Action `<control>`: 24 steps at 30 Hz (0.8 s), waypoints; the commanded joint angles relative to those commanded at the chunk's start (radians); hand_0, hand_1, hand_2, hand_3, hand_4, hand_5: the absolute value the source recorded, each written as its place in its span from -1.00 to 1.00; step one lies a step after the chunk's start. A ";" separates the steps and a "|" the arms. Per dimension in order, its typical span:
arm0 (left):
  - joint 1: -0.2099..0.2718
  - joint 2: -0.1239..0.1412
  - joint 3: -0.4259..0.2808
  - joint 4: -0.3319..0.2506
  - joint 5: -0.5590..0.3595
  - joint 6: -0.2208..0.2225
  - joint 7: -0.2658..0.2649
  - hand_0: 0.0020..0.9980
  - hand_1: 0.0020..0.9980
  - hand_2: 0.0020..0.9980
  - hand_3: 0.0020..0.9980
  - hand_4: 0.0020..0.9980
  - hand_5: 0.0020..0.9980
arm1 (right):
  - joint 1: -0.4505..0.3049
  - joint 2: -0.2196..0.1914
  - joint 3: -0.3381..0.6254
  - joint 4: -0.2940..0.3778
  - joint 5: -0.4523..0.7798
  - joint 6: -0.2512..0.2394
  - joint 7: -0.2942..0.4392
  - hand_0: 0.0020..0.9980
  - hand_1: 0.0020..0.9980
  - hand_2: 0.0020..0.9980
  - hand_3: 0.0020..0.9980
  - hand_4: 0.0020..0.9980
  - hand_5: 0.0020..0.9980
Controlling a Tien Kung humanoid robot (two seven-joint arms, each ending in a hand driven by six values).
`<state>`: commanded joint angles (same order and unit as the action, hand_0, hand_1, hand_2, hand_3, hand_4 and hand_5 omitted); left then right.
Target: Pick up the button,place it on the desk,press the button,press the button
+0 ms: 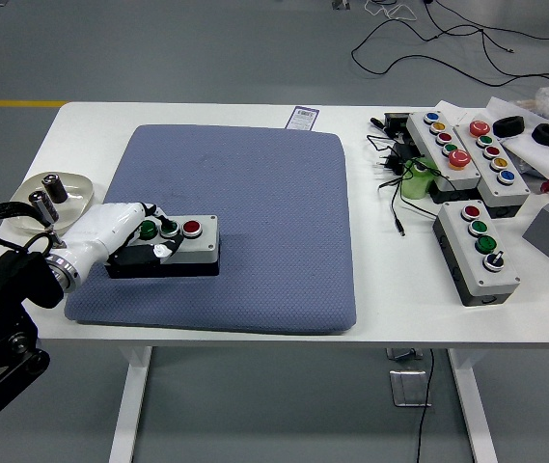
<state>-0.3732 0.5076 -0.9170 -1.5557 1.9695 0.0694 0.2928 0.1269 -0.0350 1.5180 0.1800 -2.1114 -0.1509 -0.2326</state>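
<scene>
Your button box lay flat on the blue mat, beneath the left hand, whose fingers curled over its near end beside the green buttons, the red button just past the fingertips. It looked rigid, boxy, fairly light; its long sides seemed best to grip.
</scene>
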 joint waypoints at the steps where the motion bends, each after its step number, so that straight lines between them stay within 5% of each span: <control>1: -0.003 -0.002 0.000 -0.005 -0.003 0.019 -0.004 -1.00 -1.00 -1.00 0.31 0.32 0.71 | 0.000 0.000 0.000 0.000 0.000 0.000 0.000 0.35 0.32 0.35 0.25 -0.38 -0.66; 6: -0.023 -0.016 0.016 -0.012 -0.019 0.055 -0.016 -1.00 -1.00 -1.00 0.31 0.32 0.74 | 0.000 0.001 -0.001 0.000 0.001 0.000 -0.001 0.35 0.32 0.35 0.25 -0.38 -0.66; 24: -0.031 -0.027 0.095 0.034 -0.020 -0.004 0.003 -1.00 -1.00 -1.00 0.31 0.32 0.76 | -0.009 0.000 0.000 0.000 -0.007 0.002 -0.002 0.35 0.32 0.35 0.25 -0.38 -0.66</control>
<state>-0.4046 0.4805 -0.8216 -1.5221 1.9494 0.0658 0.2962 0.1177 -0.0348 1.5185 0.1800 -2.1186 -0.1487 -0.2350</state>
